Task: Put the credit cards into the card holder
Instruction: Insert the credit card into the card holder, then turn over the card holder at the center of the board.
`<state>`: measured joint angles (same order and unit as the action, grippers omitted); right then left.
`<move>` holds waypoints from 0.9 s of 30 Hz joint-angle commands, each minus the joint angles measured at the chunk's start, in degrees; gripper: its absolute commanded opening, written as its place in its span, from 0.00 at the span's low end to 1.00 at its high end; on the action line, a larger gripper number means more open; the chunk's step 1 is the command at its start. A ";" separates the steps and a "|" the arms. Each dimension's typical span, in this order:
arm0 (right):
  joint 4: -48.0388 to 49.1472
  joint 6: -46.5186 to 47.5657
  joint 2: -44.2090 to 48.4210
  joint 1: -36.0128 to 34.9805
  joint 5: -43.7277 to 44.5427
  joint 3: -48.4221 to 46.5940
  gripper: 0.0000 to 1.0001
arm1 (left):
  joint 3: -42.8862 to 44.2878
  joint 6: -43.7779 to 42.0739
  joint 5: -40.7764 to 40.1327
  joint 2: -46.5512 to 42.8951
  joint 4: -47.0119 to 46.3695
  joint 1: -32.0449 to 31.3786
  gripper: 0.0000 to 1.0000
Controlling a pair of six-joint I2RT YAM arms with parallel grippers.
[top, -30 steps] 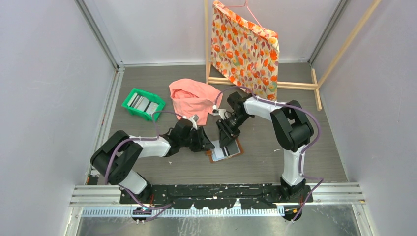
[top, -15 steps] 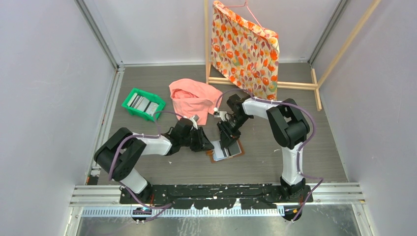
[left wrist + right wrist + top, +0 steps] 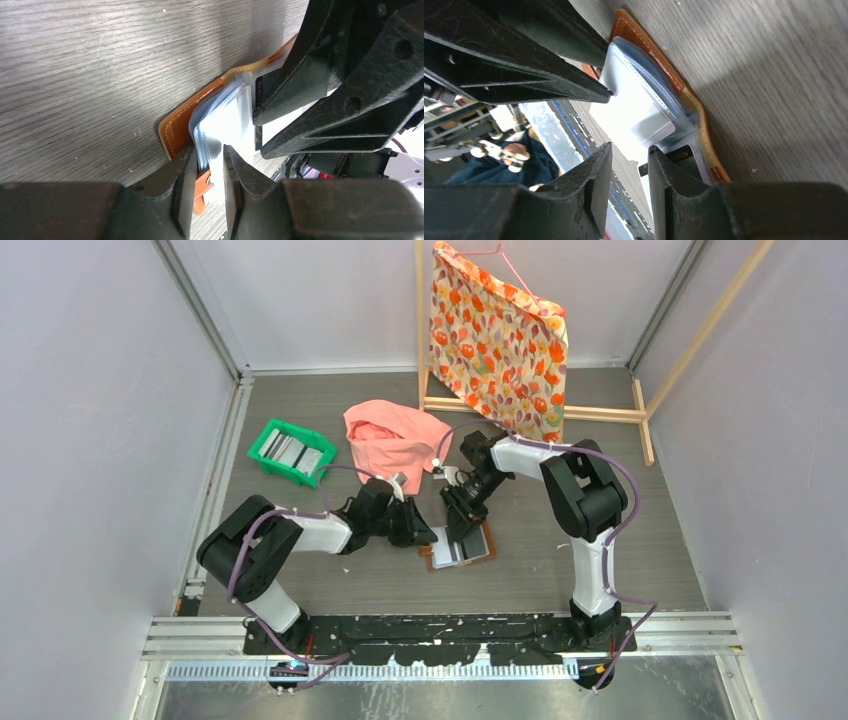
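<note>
Left wrist: left hand [image 3: 207,150] low, nearly closed on card holder [image 3: 175,127] pockets; right hand [image 3: 629,147] grip unclear.

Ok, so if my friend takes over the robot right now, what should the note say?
Left gripper: fingers close on either side of the card holder's pale pocket leaves; can't tell if pinching.
Right gripper: tips at the open pockets beside a dark card; grip unclear.
The card holder lies open under both grippers. More cards wait in the green tray.
Done: holder opened, dark card at a pocket. Left: seat it, load the rest.
</note>
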<state>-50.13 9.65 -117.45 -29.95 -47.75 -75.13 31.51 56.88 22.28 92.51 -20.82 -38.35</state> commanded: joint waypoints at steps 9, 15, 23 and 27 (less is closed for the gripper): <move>-7.43 14.35 15.03 6.06 8.07 -0.72 0.40 | 4.01 -9.95 -8.12 -14.21 15.21 1.66 0.42; -7.72 11.49 11.81 8.24 9.64 -0.35 0.27 | 3.06 -10.94 -8.41 -20.65 13.08 1.69 0.45; -9.45 11.24 7.95 8.17 11.07 -1.07 0.22 | -5.58 5.17 -3.36 -13.56 -15.20 3.05 0.75; -11.88 12.35 5.59 8.25 9.29 -2.04 0.19 | -1.88 8.99 2.81 -6.16 -16.66 2.44 0.67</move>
<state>-58.81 20.95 -110.30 -21.54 -37.43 -75.94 26.92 59.68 19.05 81.73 -27.35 -35.62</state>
